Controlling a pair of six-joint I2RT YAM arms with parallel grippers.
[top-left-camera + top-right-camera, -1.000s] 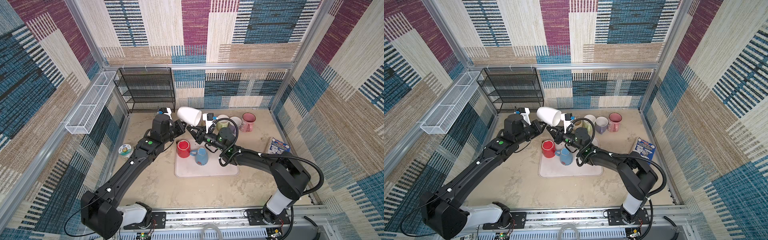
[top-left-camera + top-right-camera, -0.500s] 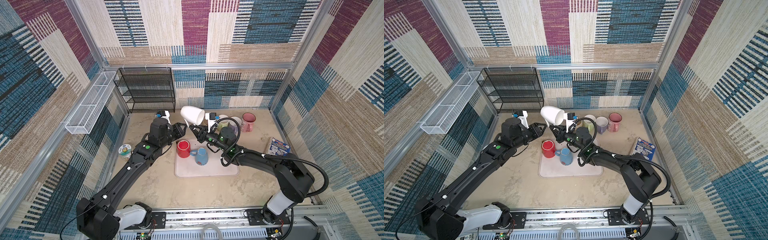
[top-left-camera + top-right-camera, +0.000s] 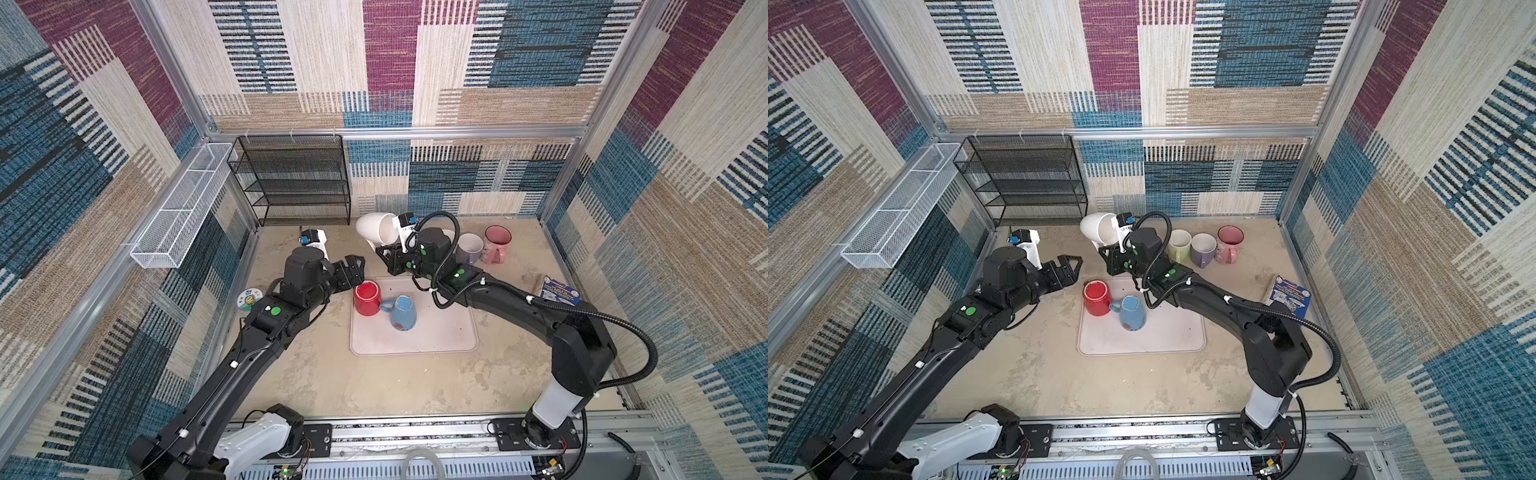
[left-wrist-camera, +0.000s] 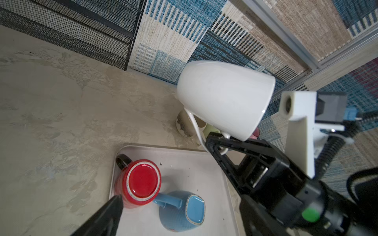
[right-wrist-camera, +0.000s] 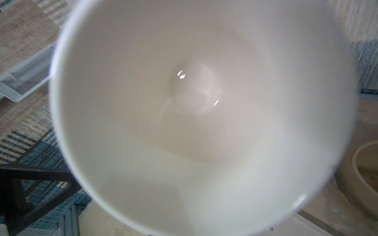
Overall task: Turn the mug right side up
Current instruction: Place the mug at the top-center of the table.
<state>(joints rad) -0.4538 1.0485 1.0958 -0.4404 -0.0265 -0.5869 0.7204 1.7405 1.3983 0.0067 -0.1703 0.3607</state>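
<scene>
One claw (image 3: 356, 270), left, now off mug (image 3: 376, 232)

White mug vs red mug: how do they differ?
The white mug hangs in the air, gripped by its handle in the right tool; the red mug stands on the tray, untouched. The white mug is tipped on its side, the red mug fully upside down. The white mug has a white handle, the red mug a dark one. Neither is upright.

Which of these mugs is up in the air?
The white mug, held tilted by the right gripper; the rest sit on the tray or table.
</scene>
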